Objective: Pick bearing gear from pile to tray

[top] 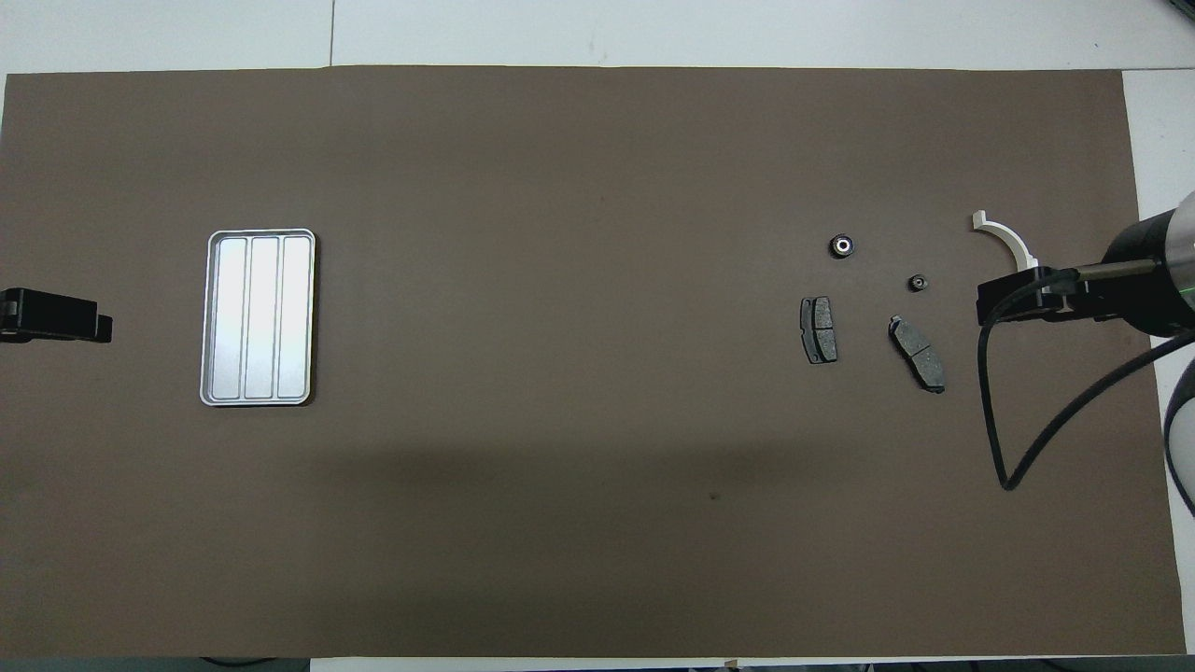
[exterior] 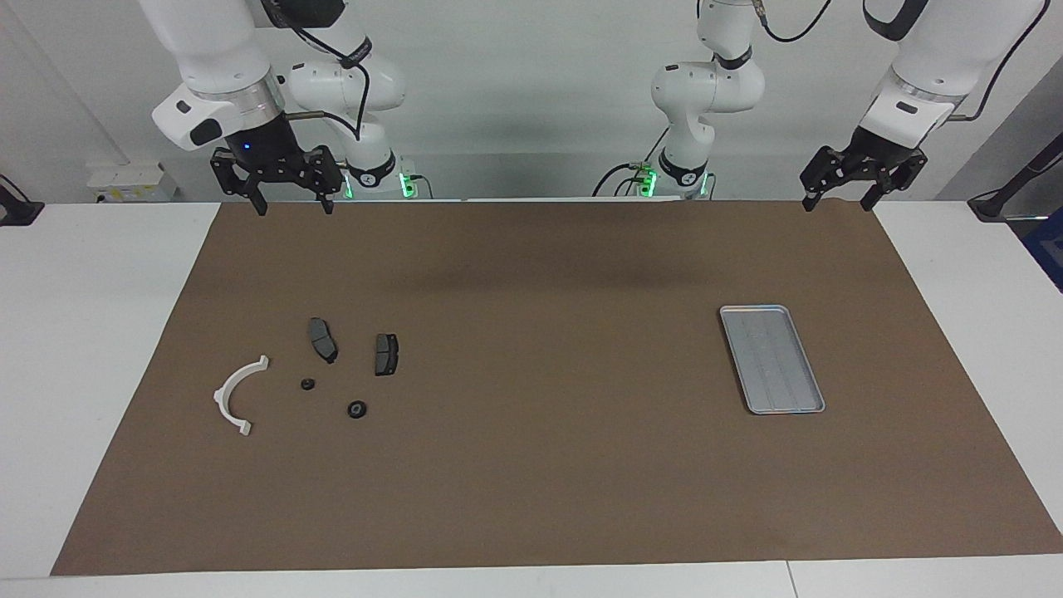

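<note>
The pile lies on the brown mat toward the right arm's end: a white half-ring bracket (exterior: 239, 394), two dark grey brake pads (exterior: 323, 339) (exterior: 386, 354), a small black round piece (exterior: 308, 384) and a larger one with a pale centre (exterior: 357, 409) (top: 842, 245). The silver ribbed tray (exterior: 772, 359) (top: 259, 317) lies empty toward the left arm's end. My right gripper (exterior: 295, 206) hangs open and empty, high over the mat's right part, midway front to back. My left gripper (exterior: 839, 203) hangs open and empty over the mat's left part, also midway front to back. In the overhead view the right gripper (top: 1027, 303) covers part of the bracket.
The brown mat (exterior: 531, 465) covers most of the white table (exterior: 91, 332). A black cable (top: 1004, 448) loops from the right arm over the mat beside the pile. Wide bare mat lies between the pile and the tray.
</note>
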